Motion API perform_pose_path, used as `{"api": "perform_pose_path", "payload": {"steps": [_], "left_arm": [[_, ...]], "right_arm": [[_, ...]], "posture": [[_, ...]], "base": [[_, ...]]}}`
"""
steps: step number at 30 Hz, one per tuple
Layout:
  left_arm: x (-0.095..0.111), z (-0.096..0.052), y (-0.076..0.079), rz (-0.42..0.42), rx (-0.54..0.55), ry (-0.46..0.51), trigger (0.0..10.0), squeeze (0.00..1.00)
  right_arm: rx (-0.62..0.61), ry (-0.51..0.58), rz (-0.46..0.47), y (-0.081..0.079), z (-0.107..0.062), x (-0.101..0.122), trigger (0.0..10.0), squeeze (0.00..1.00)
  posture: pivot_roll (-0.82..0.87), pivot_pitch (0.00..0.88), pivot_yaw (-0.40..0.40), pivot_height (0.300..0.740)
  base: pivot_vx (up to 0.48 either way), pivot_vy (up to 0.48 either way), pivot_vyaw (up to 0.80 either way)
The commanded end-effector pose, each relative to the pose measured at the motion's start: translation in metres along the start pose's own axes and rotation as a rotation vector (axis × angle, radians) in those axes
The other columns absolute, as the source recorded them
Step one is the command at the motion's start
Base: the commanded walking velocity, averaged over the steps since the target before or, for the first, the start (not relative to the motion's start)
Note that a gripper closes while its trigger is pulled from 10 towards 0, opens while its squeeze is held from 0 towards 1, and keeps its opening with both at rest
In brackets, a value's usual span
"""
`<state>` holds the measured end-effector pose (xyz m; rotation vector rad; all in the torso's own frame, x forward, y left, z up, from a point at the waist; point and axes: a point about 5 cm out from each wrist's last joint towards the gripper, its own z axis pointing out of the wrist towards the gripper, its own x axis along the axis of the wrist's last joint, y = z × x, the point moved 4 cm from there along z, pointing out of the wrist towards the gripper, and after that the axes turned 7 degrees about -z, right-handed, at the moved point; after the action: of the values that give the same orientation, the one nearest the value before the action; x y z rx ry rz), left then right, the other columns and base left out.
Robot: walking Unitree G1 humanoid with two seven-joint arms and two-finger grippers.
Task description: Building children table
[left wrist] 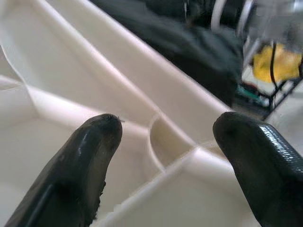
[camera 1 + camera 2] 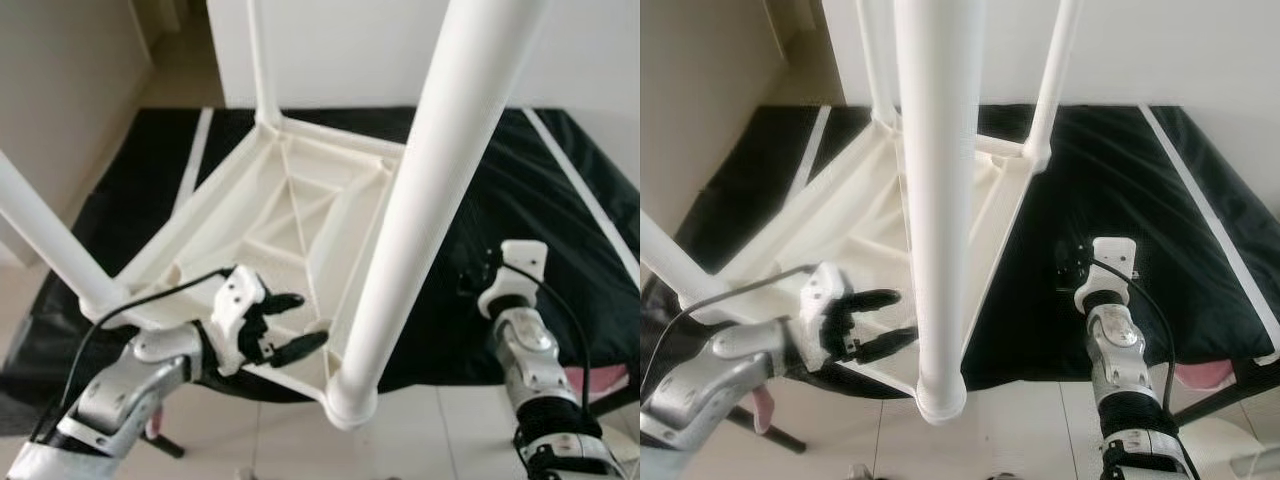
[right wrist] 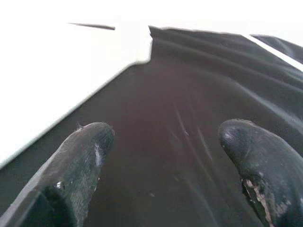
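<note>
The left gripper (image 2: 290, 325) is released, its two black fingers (image 1: 90, 156) spread apart and empty, poised just over the near rim of the upturned white children's table (image 2: 290, 215), whose ribbed underside faces up on the black mat (image 2: 1120, 190). From the wrist view the fingers straddle a moulded rib and curved socket wall near the corner without clearly touching it. Just beside them rises the near leg (image 2: 420, 200), seated in the near corner; three more legs stand at the other corners, so the frame looks largely assembled. The step in hand seems to be steadying or gripping the rim beside this leg, perhaps to press it home or to turn the table over. To do it well, the fingers should close squarely across the thin rim wall rather than on a slanting rib, staying clear of the leg's base, and squeeze gently since the plastic will likely flex. The right gripper (image 2: 1080, 262) hangs released over bare mat, well apart from the table, ready to brace the far side.
</note>
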<state>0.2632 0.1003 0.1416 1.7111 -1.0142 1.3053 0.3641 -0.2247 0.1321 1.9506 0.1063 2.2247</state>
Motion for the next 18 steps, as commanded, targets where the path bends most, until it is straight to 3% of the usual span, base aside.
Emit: {"api": "perform_pose_path", "payload": {"steps": [1, 4, 6, 10, 11, 13, 15, 18], "left_arm": [[-0.005, -0.002, 0.008, 0.011, -0.064, -0.04, 10.0, 0.0], [-0.012, -0.007, 0.004, 0.043, -0.049, -0.096, 10.0, 0.0], [-0.022, -0.008, -0.018, 0.11, 0.064, -0.174, 10.0, 0.0], [-0.024, -0.006, -0.027, 0.146, 0.109, -0.195, 10.0, 0.0], [-0.029, -0.005, -0.037, 0.184, 0.165, -0.231, 10.0, 0.0], [-0.029, -0.005, -0.037, 0.184, 0.165, -0.231, 10.0, 0.0], [-0.036, -0.005, -0.066, 0.231, 0.325, -0.298, 10.0, 0.0], [-0.029, 0.003, -0.089, 0.21, 0.467, -0.276, 10.0, 0.0]], "right_arm": [[0.007, -0.015, 0.011, 0.0, -0.003, -0.004, 10.0, 0.0], [0.012, -0.011, 0.006, 0.002, -0.004, -0.002, 10.0, 0.0], [0.009, -0.011, 0.002, 0.007, -0.003, 0.001, 10.0, 0.0], [0.009, -0.008, 0.003, 0.007, -0.002, 0.003, 10.0, 0.0], [0.014, -0.004, 0.006, 0.006, -0.002, 0.005, 10.0, 0.0], [0.014, -0.004, 0.006, 0.006, -0.002, 0.005, 10.0, 0.0], [0.03, 0.004, 0.018, 0.002, -0.003, 0.008, 10.0, 0.0], [0.054, 0.009, 0.034, -0.001, -0.006, 0.009, 10.0, 0.0]], "posture": [[-0.02, 0.103, 0.001, 0.74], [-0.02, 0.104, 0.001, 0.74], [-0.02, 0.104, 0.0, 0.74], [-0.02, 0.104, 0.0, 0.74], [-0.02, 0.103, 0.0, 0.74], [-0.02, 0.103, 0.0, 0.74], [-0.02, 0.103, -0.001, 0.74], [-0.02, 0.101, -0.002, 0.74]], "base": [[0.0, 0.0, 0.0], [0.0, 0.0, 0.0], [0.0, 0.0, 0.0], [0.0, 0.0, 0.0], [0.0, 0.0, 0.0], [0.0, 0.0, 0.0], [0.0, 0.0, 0.0], [0.0, 0.0, 0.0]]}}
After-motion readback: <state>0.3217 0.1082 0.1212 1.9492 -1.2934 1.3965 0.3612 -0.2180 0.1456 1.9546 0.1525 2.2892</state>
